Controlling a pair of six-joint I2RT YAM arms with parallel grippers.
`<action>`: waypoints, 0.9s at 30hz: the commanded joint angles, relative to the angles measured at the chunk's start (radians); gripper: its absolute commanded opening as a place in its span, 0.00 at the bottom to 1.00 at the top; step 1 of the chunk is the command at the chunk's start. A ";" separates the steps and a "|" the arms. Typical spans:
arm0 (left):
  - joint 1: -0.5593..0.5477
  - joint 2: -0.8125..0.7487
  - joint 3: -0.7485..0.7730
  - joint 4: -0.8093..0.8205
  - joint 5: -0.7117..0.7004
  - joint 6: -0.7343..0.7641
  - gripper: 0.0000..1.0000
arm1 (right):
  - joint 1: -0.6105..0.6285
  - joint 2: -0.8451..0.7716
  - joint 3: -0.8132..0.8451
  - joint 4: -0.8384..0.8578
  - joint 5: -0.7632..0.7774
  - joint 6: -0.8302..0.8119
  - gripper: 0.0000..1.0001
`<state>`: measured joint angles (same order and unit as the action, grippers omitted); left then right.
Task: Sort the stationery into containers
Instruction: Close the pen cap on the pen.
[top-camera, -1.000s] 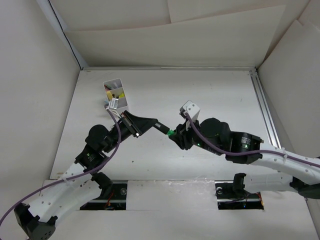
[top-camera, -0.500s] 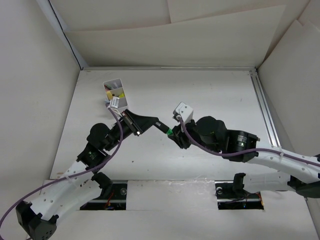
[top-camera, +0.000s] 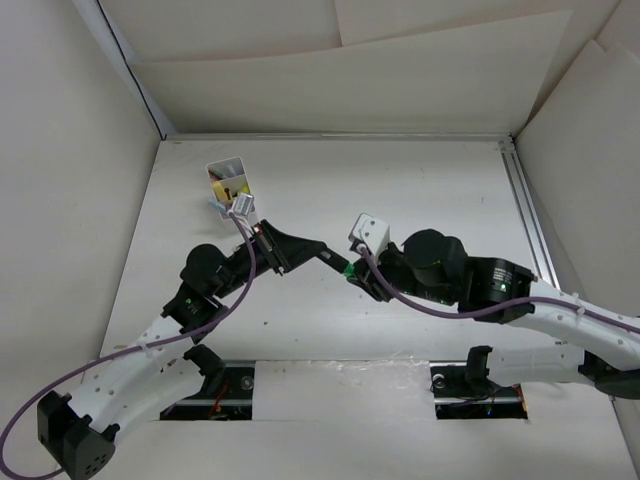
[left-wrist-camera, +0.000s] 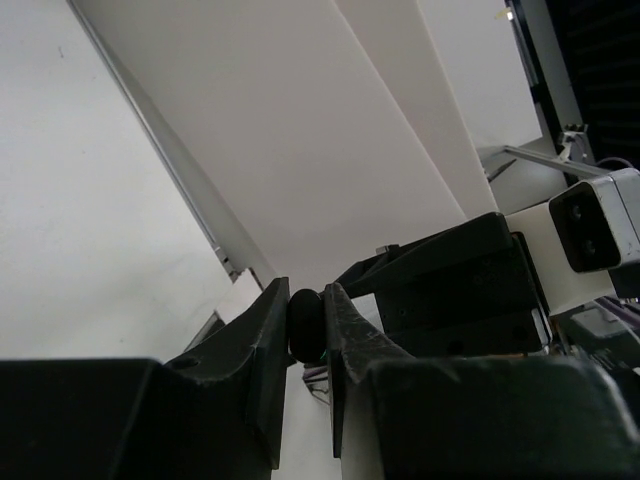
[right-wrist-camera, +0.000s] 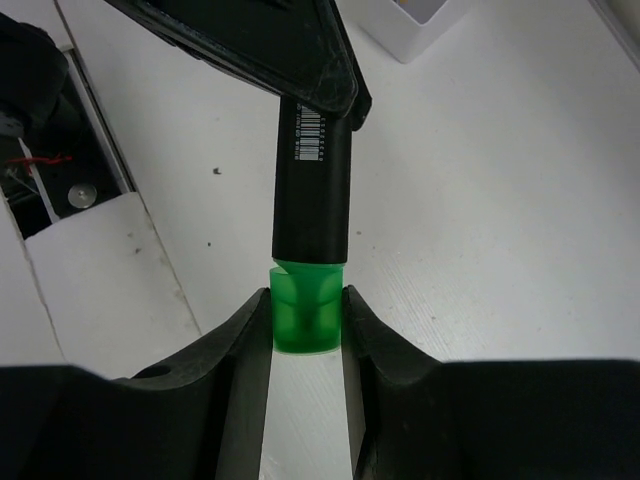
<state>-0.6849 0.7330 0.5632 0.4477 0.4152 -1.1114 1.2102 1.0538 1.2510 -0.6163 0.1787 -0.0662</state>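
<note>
One highlighter pinched at both ends: left jaws clamped on black end, right jaws clamped on green end. Hangs above counter, near centre. Box well apart, far left, holds yellow items.

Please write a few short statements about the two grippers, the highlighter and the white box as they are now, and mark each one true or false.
1. The jaws of the right gripper grip the green end of the highlighter. True.
2. The left gripper is open and holds nothing. False: its jaws are shut on the black end of the same highlighter.
3. The highlighter lies inside the white box. False: it is held between the two grippers, apart from the box.
4. Yellow items are in the white box. True.
5. The white box stands at the right edge of the table. False: it stands at the far left.
</note>
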 joint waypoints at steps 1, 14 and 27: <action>-0.059 0.022 -0.031 -0.050 0.338 -0.074 0.00 | -0.009 0.006 0.146 0.426 0.036 -0.083 0.07; -0.059 0.042 -0.016 -0.118 0.358 -0.050 0.00 | -0.009 0.169 0.280 0.371 0.001 -0.162 0.07; -0.059 0.060 -0.040 -0.038 0.390 -0.084 0.00 | -0.009 0.258 0.321 0.437 0.030 -0.149 0.06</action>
<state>-0.6651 0.7696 0.5446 0.4271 0.4332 -1.1336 1.1965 1.2678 1.4528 -0.8341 0.2470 -0.2108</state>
